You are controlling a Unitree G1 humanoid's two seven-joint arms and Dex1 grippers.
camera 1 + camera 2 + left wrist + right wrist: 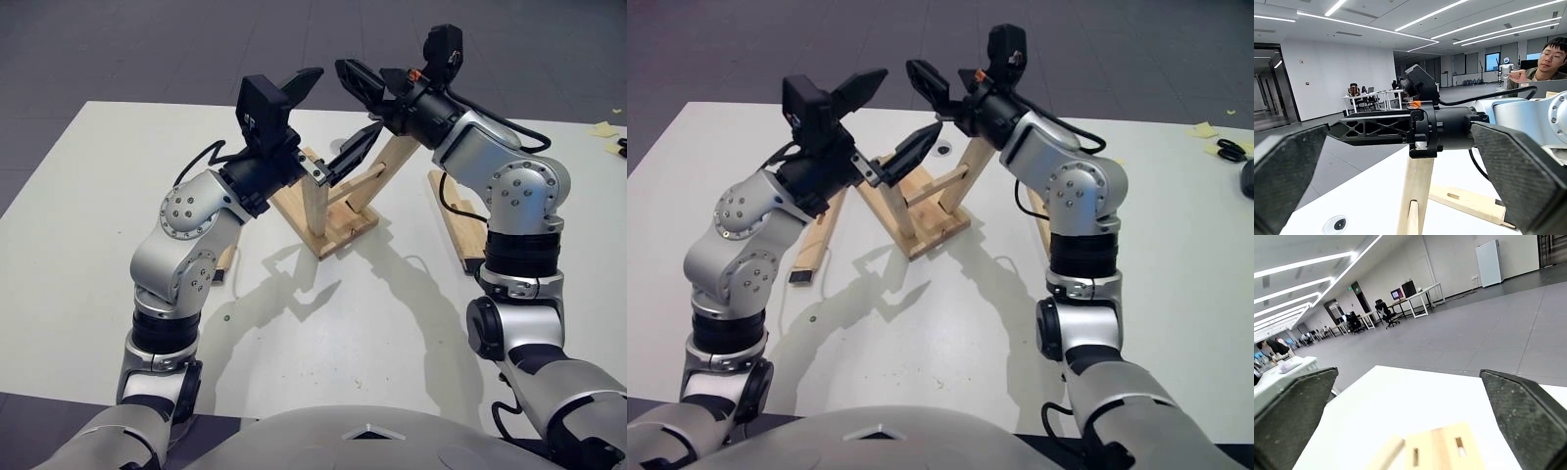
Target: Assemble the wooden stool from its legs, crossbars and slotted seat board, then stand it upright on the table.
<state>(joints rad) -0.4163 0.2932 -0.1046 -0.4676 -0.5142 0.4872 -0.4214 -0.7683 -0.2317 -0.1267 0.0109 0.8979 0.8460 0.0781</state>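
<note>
At the left, a loose wooden piece (811, 250) lies flat on the counter (108, 186), partly under the left arm. The left gripper (911, 101) hangs over the half-built stool with its jaws wide apart, holding nothing.

In the middle the stool sits upside down. The seat board (338, 233) lies flat on the counter and two legs rise from it. The left leg (313, 201) is about upright, the right leg (389, 166) leans outward, and a crossbar (348, 191) bridges them. The right gripper (1409, 374) hovers at the top of the right leg, its jaws likewise apart and empty. Farther right, another wooden piece (460, 223) lies on the counter, well apart from the assembly.

The step in hand looks like seating this leg pair firmly. To do it well, each arm should probably close on one leg near its top and draw the two together so the crossbar goes fully home. Both can then press straight down into the slots. The lean of the right leg suggests a loose joint, and a sideways push could tip the small board. The grippers are near each other, so their approach needs care.
</note>
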